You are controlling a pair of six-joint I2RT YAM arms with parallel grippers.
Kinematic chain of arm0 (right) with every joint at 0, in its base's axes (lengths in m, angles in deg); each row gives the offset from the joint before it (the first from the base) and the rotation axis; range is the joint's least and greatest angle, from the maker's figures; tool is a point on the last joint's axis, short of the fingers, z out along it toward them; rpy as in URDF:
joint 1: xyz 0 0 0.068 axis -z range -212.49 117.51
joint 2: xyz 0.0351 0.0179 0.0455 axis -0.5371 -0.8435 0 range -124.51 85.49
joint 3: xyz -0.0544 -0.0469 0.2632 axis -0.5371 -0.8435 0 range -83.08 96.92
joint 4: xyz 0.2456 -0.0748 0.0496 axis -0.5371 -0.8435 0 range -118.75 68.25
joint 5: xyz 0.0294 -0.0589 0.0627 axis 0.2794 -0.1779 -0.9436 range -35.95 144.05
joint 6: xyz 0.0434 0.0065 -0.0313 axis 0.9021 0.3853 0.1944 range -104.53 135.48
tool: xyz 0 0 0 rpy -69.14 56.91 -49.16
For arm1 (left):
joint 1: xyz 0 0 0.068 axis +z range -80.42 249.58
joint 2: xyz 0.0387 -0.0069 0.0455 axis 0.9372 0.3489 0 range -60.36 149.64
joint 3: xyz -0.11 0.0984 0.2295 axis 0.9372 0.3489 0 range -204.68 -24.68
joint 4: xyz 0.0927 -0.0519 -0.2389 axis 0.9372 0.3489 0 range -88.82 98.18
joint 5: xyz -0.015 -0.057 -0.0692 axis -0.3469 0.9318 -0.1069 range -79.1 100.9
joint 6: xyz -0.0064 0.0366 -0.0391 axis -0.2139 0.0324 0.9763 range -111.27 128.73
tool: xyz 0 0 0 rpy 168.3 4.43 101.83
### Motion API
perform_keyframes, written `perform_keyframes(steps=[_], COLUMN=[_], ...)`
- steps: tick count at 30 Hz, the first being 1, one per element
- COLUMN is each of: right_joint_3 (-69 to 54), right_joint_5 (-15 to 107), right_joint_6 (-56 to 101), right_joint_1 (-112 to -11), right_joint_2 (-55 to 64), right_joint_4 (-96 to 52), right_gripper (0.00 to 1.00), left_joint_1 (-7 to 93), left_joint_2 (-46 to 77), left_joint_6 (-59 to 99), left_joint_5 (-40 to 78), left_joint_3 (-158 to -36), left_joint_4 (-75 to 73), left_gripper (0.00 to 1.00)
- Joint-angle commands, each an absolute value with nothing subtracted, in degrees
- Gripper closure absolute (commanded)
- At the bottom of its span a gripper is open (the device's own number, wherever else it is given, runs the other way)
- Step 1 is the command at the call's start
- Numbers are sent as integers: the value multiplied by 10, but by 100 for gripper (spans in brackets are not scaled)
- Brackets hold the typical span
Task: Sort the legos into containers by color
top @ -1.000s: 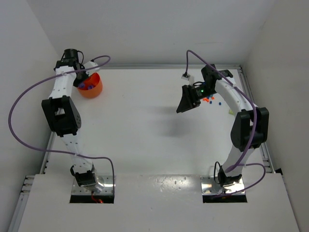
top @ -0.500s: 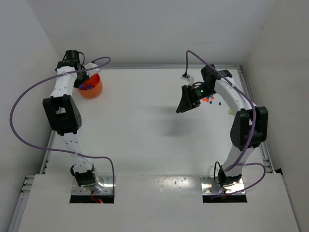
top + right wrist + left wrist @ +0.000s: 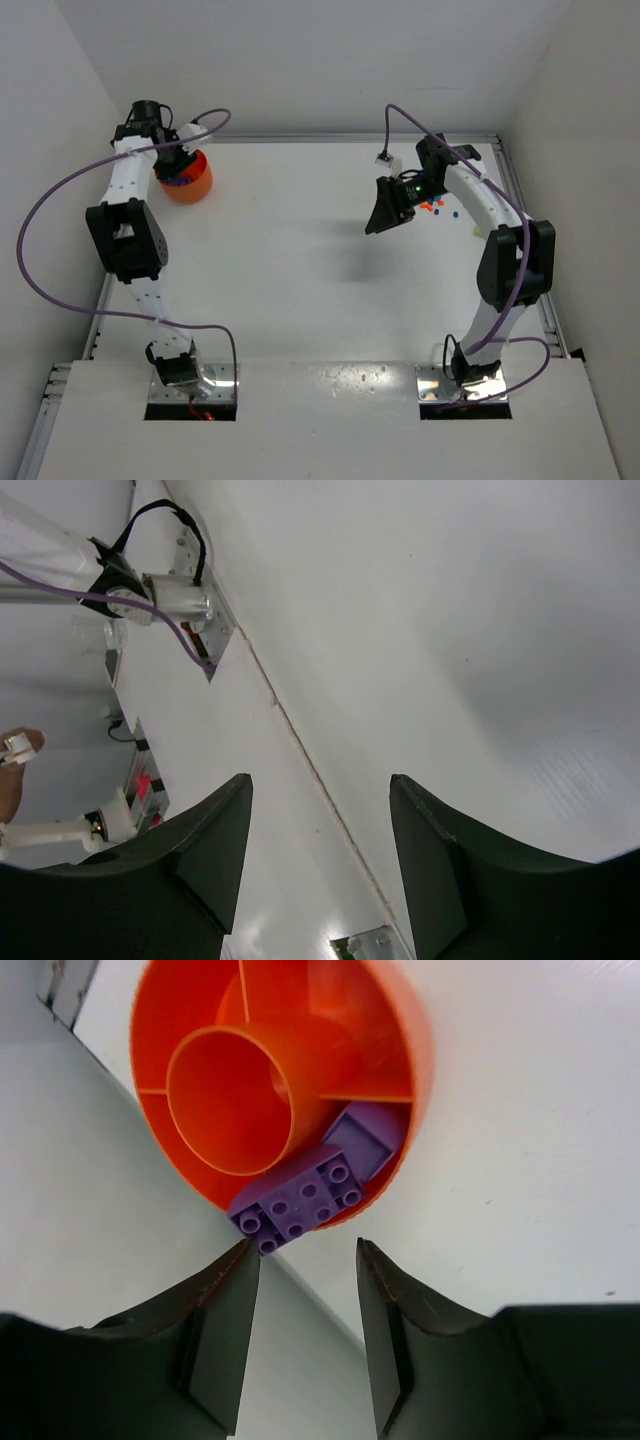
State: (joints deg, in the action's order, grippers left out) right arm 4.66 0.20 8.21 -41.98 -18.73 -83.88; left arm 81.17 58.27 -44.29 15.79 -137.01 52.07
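The orange bowl (image 3: pixel 180 1020), a container with inner dividers and a round centre well, sits at the table's far left (image 3: pixel 196 186). A purple lego brick (image 3: pixel 300 1198) rests studs-up against the bowl's near rim, with a second purple piece (image 3: pixel 366 1138) behind it. My left gripper (image 3: pixel 304 1258) hovers just over that rim, open, nothing between its fingers; the brick's corner is close to the left fingertip. My right gripper (image 3: pixel 381 216) hangs open and empty above the table's middle right (image 3: pixel 320 785). Loose orange legos (image 3: pixel 430 207), a few blue ones (image 3: pixel 455 213) and a yellow-green one (image 3: pixel 478 232) lie beside the right arm.
The bowl stands close to the left wall and the table's raised left edge (image 3: pixel 70 985). The right wrist view looks back toward the arm bases and the mounting plate (image 3: pixel 180 595) at the near edge. Purple cables loop off both arms.
The left gripper's jaws have spread apart over the bowl and its wrist has shifted slightly. The right arm has not moved.
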Motion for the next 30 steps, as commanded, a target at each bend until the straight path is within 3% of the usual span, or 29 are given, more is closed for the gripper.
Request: perform_keyframes(steps=[1,6,18,23,30], right_joint_3=[45,40,19,19,19], right_joint_5=[-2,-2,4,4,4], right_joint_6=[85,85,80,80,80], right_joint_1=[-418,-418,-418,-418,-418], right_joint_2=[-179,-173,-157,-157,-157], right_joint_4=[-831,-826,-814,-814,-814], right_gripper=[42,42,42,42,42], left_joint_1=[835,883,930,924,923], left_joint_2=[517,502,582,629,673], left_joint_6=[-410,-331,-121,-102,-81], left_joint_5=[263,342,312,319,295], left_joint_3=[-1392,-1397,-1443,-1469,-1488], left_joint_4=[522,482,407,407,407], left_gripper=[51,51,52,36,34])
